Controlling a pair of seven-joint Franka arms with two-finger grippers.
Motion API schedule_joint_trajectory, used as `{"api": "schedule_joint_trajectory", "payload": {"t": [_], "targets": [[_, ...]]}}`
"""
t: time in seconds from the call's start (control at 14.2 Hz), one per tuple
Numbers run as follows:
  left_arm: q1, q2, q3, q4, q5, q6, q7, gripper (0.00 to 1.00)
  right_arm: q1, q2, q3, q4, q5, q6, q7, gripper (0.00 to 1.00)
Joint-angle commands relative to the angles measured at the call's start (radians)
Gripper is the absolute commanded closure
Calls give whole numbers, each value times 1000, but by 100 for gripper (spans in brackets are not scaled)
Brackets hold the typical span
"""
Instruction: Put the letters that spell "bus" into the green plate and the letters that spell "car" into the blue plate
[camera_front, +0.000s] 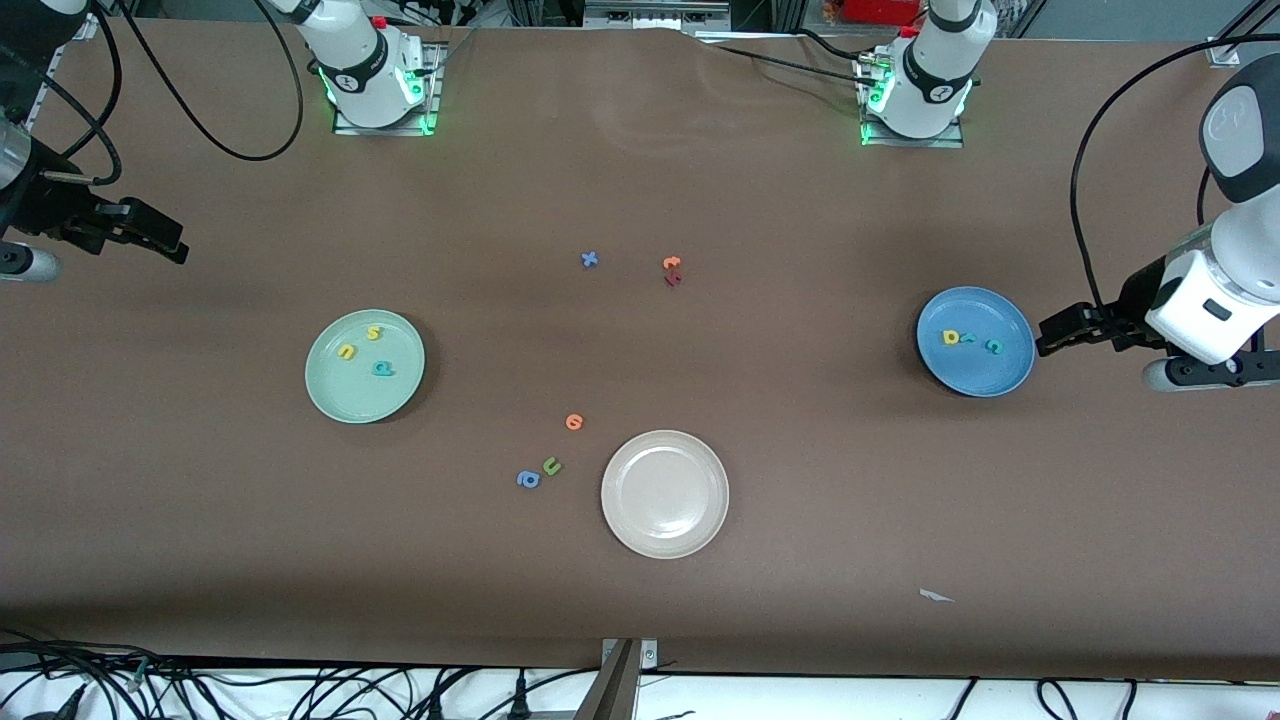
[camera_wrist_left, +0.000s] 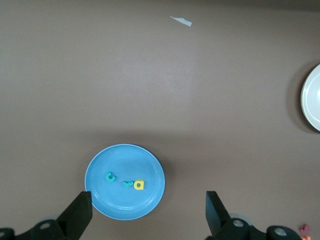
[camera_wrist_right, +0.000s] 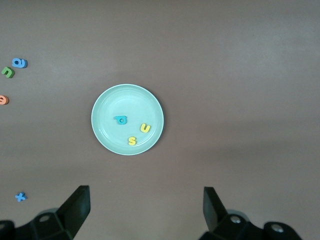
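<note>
The left gripper (camera_front: 1045, 335) hangs just off the rim of the blue plate (camera_front: 1005, 372) at the left arm's end of the surface (camera_front: 800, 520), its jaws spread as wide as they go and holding nothing; in the left wrist view the plate lies off to one side of the gap, close to one fingertip (camera_wrist_left: 80, 212). In that plate lie the letters that spell "car": a teal c (camera_wrist_left: 110, 176), a teal r (camera_wrist_left: 128, 184) and a yellow a (camera_wrist_left: 139, 185), the last two touching. The right gripper (camera_front: 165, 243) hangs over bare surface at the right arm's end, its jaws likewise wide apart and empty, with the green plate (camera_front: 330, 400) well clear of them; in the right wrist view the plate sits out ahead of the two fingertips (camera_wrist_right: 77, 207), about centred on the gap. In it lie the letters that spell "bus": a teal b (camera_wrist_right: 120, 120), a yellow u (camera_wrist_right: 145, 128) and a yellow s (camera_wrist_right: 132, 141), none touching. Well away from both jaws, mid-surface, lie a cream plate (camera_front: 625, 515), an orange letter (camera_front: 574, 422), a green u (camera_front: 551, 466) just beside a blue rounded letter (camera_front: 528, 479), a blue x (camera_front: 590, 259), and an orange letter touching a red one (camera_front: 672, 279).
</note>
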Motion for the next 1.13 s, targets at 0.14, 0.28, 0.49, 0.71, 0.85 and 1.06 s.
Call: {"api": "schedule_joint_trajectory", "payload": {"t": [0.14, 0.28, 0.49, 0.71, 0.85, 1.06], "targets": [[-6, -14, 7, 20, -21, -7, 98, 0, -8, -2, 2, 17, 0, -19, -11, 0], [-5, -19, 6, 23, -23, -12, 96, 0, -8, -2, 2, 17, 0, -19, -11, 0], [-9, -11, 6, 43, -21, -12, 99, 0, -8, -2, 2, 17, 0, -19, -11, 0], [-11, 3, 6, 44, -18, -12, 99, 0, -8, -2, 2, 17, 0, -19, -11, 0], [-14, 3, 4, 43, -18, -12, 99, 0, -8, -2, 2, 17, 0, -19, -11, 0], [-13, 0, 6, 43, -18, -12, 98, 0, -8, -2, 2, 17, 0, -19, -11, 0]]}}
